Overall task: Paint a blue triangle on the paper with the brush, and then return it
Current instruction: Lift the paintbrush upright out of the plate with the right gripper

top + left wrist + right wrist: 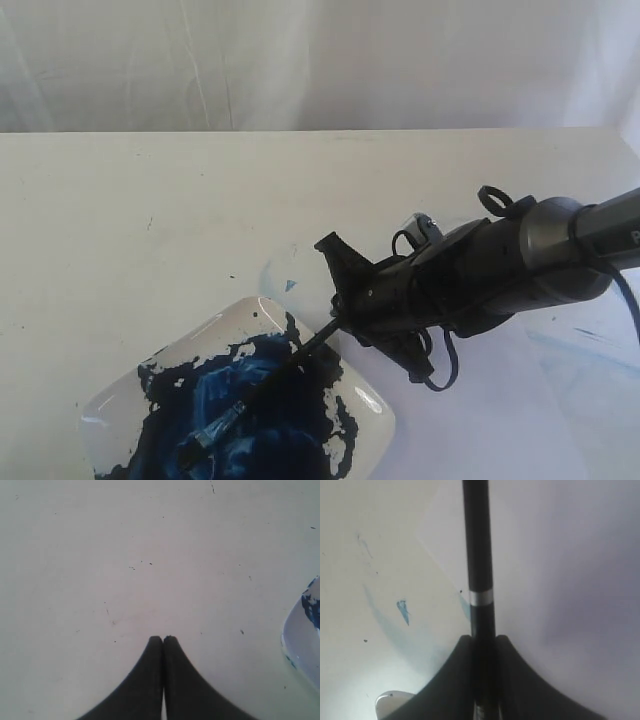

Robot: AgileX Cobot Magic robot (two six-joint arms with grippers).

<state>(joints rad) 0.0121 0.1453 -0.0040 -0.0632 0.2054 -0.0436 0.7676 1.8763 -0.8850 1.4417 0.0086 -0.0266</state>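
The brush (270, 382) lies slanted in a white paint dish (372, 412), its blue-stained bristles down in the dark blue paint. My right gripper (337, 315) reaches in from the right and is shut on the upper end of its black handle. In the right wrist view the handle (478, 540), with a silver band, runs straight out between the gripper's (482, 639) jaws, which press on both sides of it. The lilac-white paper (520, 400) lies under the right arm, and it also shows in the wrist view (560, 555). No blue triangle is in view on the paper. My left gripper (163, 638) is shut on nothing above bare tabletop.
The dish's rim (300, 645) lies off to one side of the left gripper. Small blue smears mark the cream tabletop (290, 285) (402, 611) beside the paper's corner. A white backdrop stands behind the table's far edge (300, 132).
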